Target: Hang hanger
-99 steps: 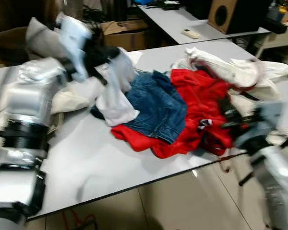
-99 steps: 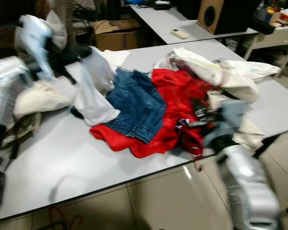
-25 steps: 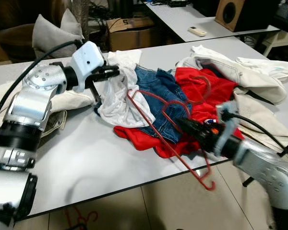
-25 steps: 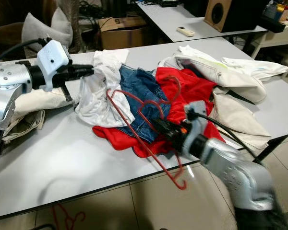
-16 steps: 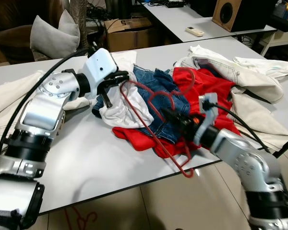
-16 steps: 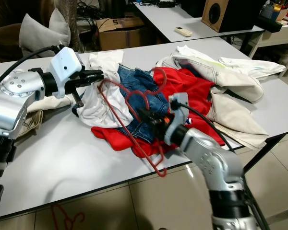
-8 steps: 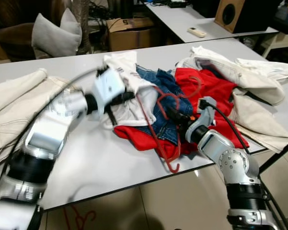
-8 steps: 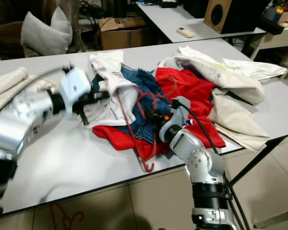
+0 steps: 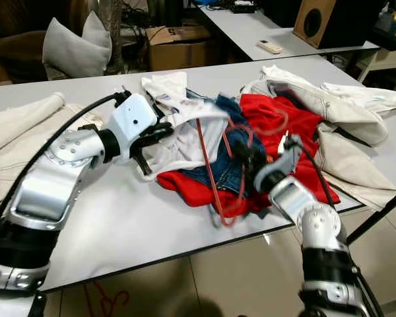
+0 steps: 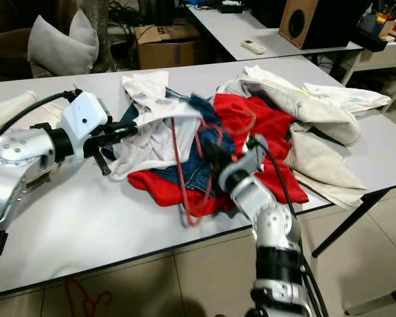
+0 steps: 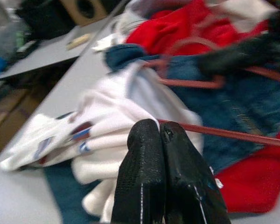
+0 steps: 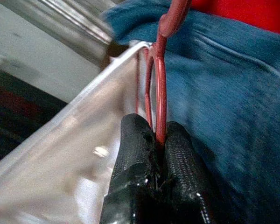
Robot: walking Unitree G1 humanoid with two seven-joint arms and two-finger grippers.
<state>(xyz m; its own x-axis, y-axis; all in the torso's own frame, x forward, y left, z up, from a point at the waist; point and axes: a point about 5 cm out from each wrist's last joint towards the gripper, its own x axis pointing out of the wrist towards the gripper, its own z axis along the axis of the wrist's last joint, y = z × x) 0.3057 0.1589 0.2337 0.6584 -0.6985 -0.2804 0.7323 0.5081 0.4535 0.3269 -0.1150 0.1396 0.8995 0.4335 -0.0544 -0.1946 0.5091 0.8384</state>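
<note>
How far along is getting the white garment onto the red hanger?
Done: the right gripper is shut on the red wire hanger, lifted over the pile of clothes. In hand: the left gripper pinches the white garment, raised off the blue denim piece, with the hanger's wire right beside it. Left: the garment is not on the hanger yet, and nothing is hung up.

2 head views look down on the table point(image 9: 119, 224); 2 wrist views sit close above its clothes pile point(image 10: 251, 125).
</note>
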